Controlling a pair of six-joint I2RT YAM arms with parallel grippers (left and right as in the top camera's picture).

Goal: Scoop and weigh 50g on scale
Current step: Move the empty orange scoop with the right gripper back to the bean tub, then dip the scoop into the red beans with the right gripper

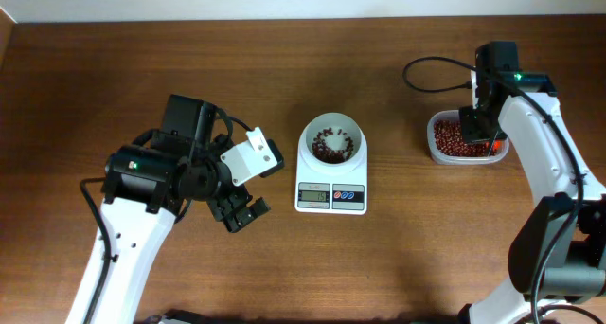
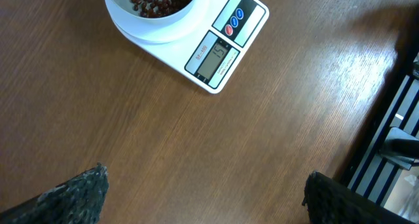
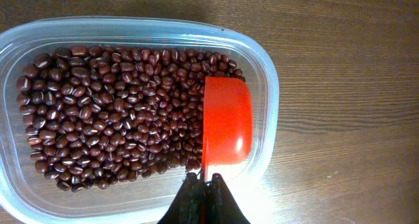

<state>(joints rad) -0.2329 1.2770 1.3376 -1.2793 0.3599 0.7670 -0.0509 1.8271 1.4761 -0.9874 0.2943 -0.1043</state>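
I see the scale mid-table: white, with its grey display and its red and blue buttons on the near edge. Its round bowl sits upright on top. A thin layer of dark red-brown beans lies in the bowl, and far more fill the tub at the right.

You have open table between the scale and the tub, and in front of the scale, but the left claw sits near its left side.

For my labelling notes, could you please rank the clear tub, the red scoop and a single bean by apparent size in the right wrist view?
1. clear tub, largest
2. red scoop
3. single bean, smallest
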